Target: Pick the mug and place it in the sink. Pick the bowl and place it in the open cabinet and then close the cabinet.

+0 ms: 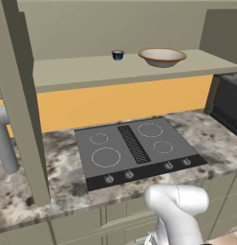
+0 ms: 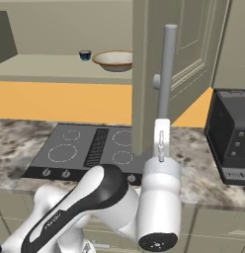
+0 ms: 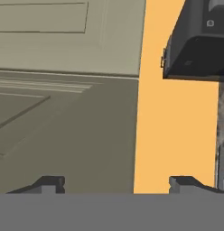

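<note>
Hand view has the gripper [image 3: 117, 184] spread wide with nothing in it, right up against the open cabinet door [image 3: 68, 113], and in the base views the bowl [image 1: 162, 57] sits on the cabinet [image 1: 91, 72] shelf beside a tiny blue cup [image 1: 118, 55].

The light is even and soft in all three views, without one clear source and without glare. The orange wall [image 1: 120, 103] looks flat and strongly saturated. Under the shelf [image 1: 91, 72] in the left base view there is only a weak darker band. The bowl [image 1: 162, 57] has a gentle shade inside, in the upper middle of the frame. The cooktop [image 1: 134, 148] shows no reflection. Edges are a little soft and blocky, as of a low resolution. In the hand view the cabinet door [image 3: 64, 90] has a darker lower half. No lens distortion shows at the borders
</note>
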You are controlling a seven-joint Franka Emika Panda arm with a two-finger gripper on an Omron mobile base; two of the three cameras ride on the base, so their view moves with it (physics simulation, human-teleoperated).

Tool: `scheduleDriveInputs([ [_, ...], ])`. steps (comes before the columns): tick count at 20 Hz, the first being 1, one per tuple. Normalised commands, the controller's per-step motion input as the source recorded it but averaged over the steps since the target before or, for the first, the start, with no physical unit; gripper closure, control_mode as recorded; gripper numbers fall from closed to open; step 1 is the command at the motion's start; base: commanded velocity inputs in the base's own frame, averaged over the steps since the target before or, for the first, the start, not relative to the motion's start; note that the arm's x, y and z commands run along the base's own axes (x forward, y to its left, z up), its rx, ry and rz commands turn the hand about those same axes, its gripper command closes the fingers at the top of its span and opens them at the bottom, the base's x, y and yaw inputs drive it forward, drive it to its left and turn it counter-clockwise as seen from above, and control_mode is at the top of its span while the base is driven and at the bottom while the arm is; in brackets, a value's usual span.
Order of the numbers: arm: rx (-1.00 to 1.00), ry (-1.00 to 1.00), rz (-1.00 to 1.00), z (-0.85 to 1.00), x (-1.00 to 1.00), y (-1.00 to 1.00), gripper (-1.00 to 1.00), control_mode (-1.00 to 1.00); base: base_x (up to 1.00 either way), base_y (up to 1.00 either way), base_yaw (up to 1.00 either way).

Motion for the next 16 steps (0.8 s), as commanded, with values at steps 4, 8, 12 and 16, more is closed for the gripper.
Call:
scheduleDriveInputs([
  [4, 0.00, 0.12, -0.02, 0.00, 1.00, 0.27, -1.00, -1.00, 0.00, 0.00, 0.00],
  [8, 0.00, 0.15, -0.01, 0.00, 1.00, 0.34, -1.00, -1.00, 0.00, 0.00, 0.00],
  [12, 0.00, 0.17, 0.00, 0.00, 1.00, 0.38, -1.00, -1.00, 0.00, 0.00, 0.00],
  [16, 0.00, 0.18, 0.00, 0.00, 1.00, 0.39, -1.00, -1.00, 0.00, 0.00, 0.00],
])
